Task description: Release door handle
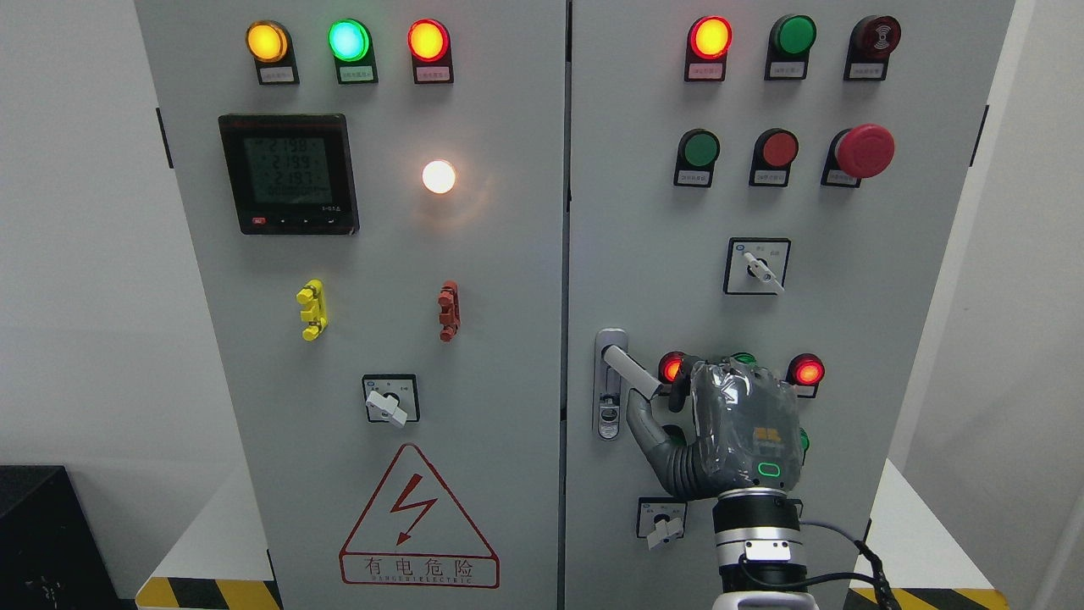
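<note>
The grey cabinet's right door [847,322] carries a silver door handle [631,370] near its left edge. The lever is swung out of its lock plate [609,407] and points down to the right. My right hand [659,403], wrapped in clear plastic, comes up from the bottom edge. Its thumb [645,428] lies under the lever's free end and its curled fingers [680,385] are to the right of it. The hand's back hides some of the buttons behind it.
The door seam [566,339] runs just left of the handle. Lit red buttons [807,372] flank the hand, and a rotary switch [663,525] sits below the thumb. The left door [381,254] holds a meter, lamps and a warning triangle. A black-yellow floor edge [203,593] runs below.
</note>
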